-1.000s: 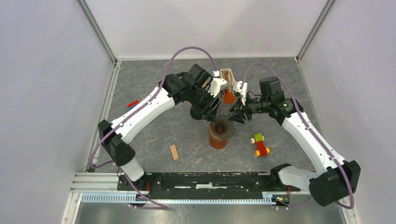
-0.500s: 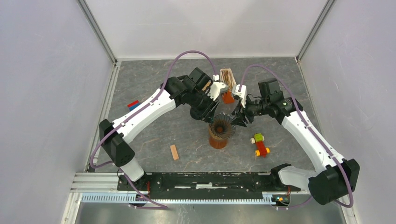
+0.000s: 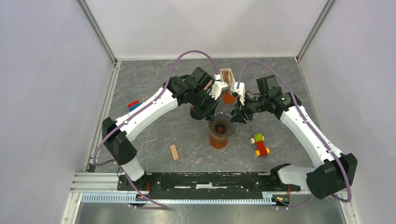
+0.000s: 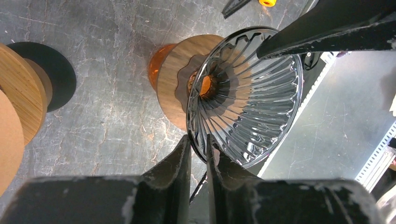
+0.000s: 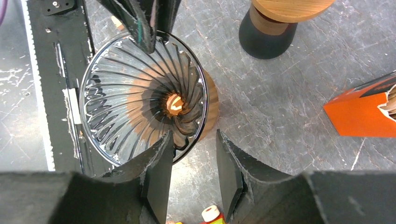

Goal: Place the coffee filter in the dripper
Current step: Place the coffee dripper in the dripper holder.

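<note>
Dripper [image 3: 222, 125] seated on wooden collar [image 4: 173, 93] of amber carafe [image 3: 217, 141], mid worktop [image 3: 154, 130]. Glass rim pinched between left fingers [image 4: 175, 168], set narrow. Right fingers [image 5: 159, 177] held apart, astride opposite rim, nothing gripped. Coffee filters [image 3: 227, 74] stacked in orange holder [image 3: 228, 97] behind dripper.

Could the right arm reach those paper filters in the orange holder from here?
Probably yes. The right hand is open and empty, straddling the rim of the dripper, and the orange holder stands close beside it with bare table between.
</note>
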Controlling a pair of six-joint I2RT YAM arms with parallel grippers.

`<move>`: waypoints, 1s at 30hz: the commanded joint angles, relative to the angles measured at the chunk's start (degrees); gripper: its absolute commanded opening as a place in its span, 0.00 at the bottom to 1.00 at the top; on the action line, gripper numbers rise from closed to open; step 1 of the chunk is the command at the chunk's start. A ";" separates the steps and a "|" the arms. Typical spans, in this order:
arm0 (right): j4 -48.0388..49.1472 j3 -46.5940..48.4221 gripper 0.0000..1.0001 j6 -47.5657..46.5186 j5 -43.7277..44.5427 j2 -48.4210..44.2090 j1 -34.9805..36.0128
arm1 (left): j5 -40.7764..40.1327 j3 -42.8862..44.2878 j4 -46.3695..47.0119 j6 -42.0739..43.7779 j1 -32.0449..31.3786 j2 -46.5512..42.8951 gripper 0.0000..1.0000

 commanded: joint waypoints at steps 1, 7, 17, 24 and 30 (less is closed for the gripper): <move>-0.07 2.97 0.43 -0.48 -1.60 0.75 -0.28 | -0.52 0.67 0.68 -0.85 0.01 -0.12 0.20; 0.98 1.39 0.42 -0.24 -0.99 0.63 -0.28 | -0.62 -0.12 1.15 -0.79 0.09 -0.19 0.18; 2.66 1.68 0.39 0.36 -0.63 1.80 -0.18 | -2.28 0.56 1.05 -0.65 0.09 1.69 0.14; 3.34 -0.10 0.36 0.19 -0.19 1.83 0.33 | -2.14 0.01 0.97 -0.48 0.09 2.56 0.05; 5.09 -3.10 0.34 0.06 0.87 0.91 0.93 | -1.35 -1.64 1.28 -0.23 0.05 3.08 0.02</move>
